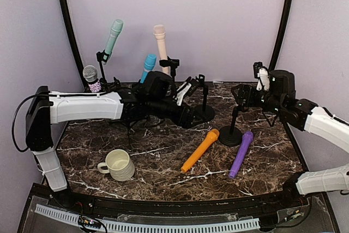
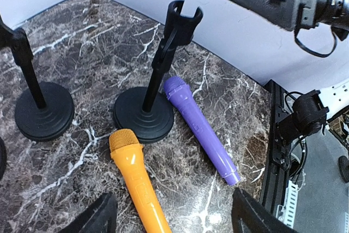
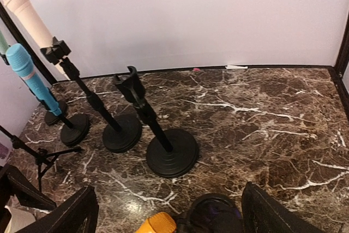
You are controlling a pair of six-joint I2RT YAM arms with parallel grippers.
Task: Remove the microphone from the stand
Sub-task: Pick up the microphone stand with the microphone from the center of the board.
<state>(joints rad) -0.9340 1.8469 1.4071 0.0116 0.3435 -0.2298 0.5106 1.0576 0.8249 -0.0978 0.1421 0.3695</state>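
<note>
Several microphones stand in stands at the back: a teal one (image 1: 114, 31), a cream one (image 1: 160, 39) (image 3: 22, 6), a blue one (image 1: 148, 65) (image 3: 30, 72) and a silver-headed one (image 1: 91, 76). An orange microphone (image 1: 200, 150) (image 2: 136, 175) and a purple microphone (image 1: 241, 153) (image 2: 199, 129) lie flat on the marble. Between them is an empty stand (image 1: 233, 129) (image 2: 155, 88). My left gripper (image 1: 191, 114) (image 2: 172, 222) hovers open over the orange microphone's handle, holding nothing. Open as well, my right gripper (image 1: 242, 96) (image 3: 174, 216) hangs above that empty stand's clip (image 3: 212, 216).
A second empty stand (image 1: 204, 105) (image 3: 163, 140) is mid-table, just behind my left gripper. A cream mug (image 1: 119, 164) sits front left. The cream microphone's stand base (image 3: 122, 132) and the blue one's base (image 3: 74, 129) crowd the back left. Walls close in the back and sides.
</note>
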